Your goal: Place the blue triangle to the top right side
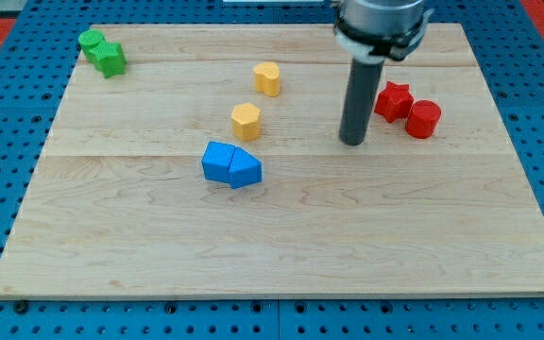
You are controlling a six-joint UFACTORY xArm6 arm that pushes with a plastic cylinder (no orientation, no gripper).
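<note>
**Currently: tip parked mid-right, blue triangle not yet engaged**

Left to right across the wooden board (281, 264):

- Far top-left corner: two green blocks (103, 53) touching each other, shapes hard to make out. Irrelevant to the move.
- Left of centre: the blue pair. A blue cube (217, 161) sits against the blue triangle (246, 170), the triangle on the view's right of the two. They touch.
- Just above them: a yellow hexagon (246, 120), and higher up a yellow heart (267, 77).
- Right of centre: my tip (353, 142), on the board, well apart from the blue triangle and clear of every block. No fingers on this rig, just a bare rod, so nothing opens, closes or holds.
- Right: red star (393, 100) touching a red cylinder (424, 119), near the tip on the view's right.

How I'd run the step: bring the tip round to the triangle's lower-left, ideally into the seam with the blue cube so only the triangle moves. Push diagonally up-right. The lane between the yellow hexagon and the red pair looks wide, so no need to aim above the red star. Risk: a wedge face may slip off a round rod, so keep pushes short and re-centre.
</note>
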